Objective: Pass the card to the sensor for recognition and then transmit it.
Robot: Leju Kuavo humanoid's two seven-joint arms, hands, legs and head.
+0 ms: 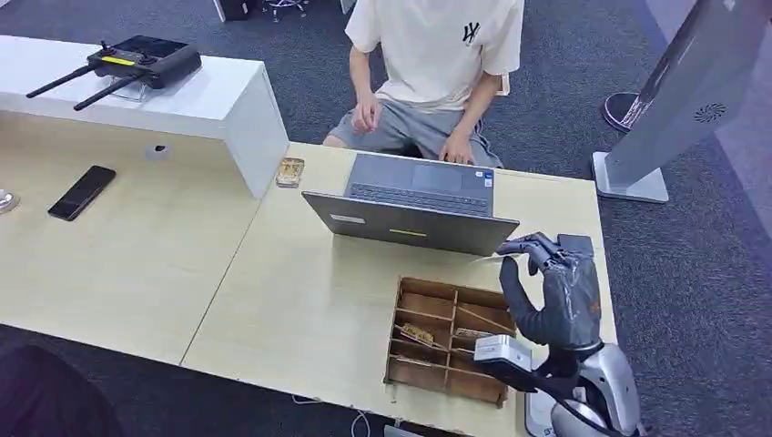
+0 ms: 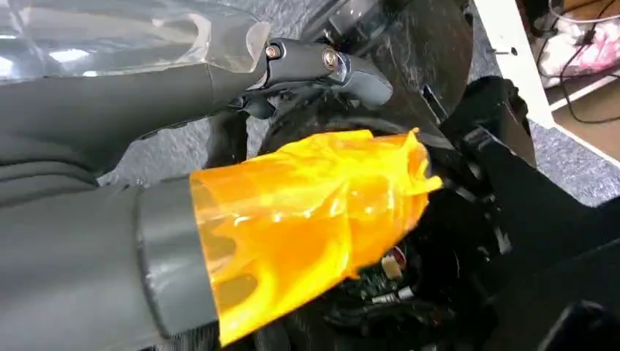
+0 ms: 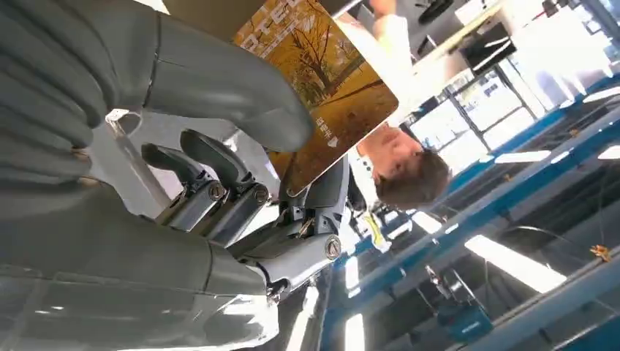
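Observation:
My right hand (image 1: 551, 296) is raised over the table's right end, just beyond the wooden compartment tray (image 1: 414, 373). It pinches a card (image 3: 329, 80) printed with yellow autumn trees between thumb and fingers. In the head view the card (image 1: 492, 259) shows as a thin pale edge pointing left towards the laptop (image 1: 414, 205). A small dark flat device (image 1: 577, 243) lies on the table right behind the hand. My left hand (image 2: 292, 219), its thumb wrapped in orange film, hangs beside my dark body and holds nothing.
A person sits behind the laptop with both hands low. The tray holds several cards. Another card (image 1: 290, 171) lies by the white counter (image 1: 228, 100), which carries a remote controller. A phone (image 1: 82, 192) rests on the left table. A grey kiosk stand (image 1: 678, 100) rises at right.

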